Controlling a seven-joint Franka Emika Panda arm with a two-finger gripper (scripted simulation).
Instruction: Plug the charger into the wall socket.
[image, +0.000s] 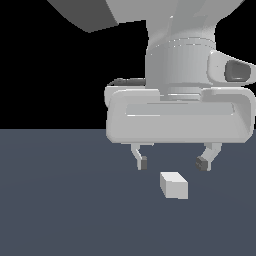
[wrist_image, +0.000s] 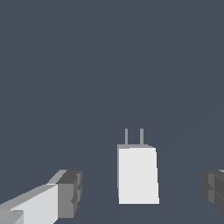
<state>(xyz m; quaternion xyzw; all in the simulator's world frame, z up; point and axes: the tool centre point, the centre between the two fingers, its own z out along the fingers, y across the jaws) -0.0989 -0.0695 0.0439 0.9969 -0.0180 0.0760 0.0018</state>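
You're looking at a flat, dark slate-blue floor (image: 55, 210) that fills the lower half of the exterior view and meets a pure black backdrop (image: 45, 80) along a straight horizon. In the wrist view that same matte surface fills everything behind, evenly lit and without texture or marks.

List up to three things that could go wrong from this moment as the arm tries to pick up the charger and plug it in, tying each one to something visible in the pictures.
1. The gripper is open above the charger, which sits roughly midway between the fingers; closing off-centre may push or twist it.
2. The prongs are thin; a skewed grasp could misalign them.
3. The wall socket appears in neither view, so its direction cannot be checked.
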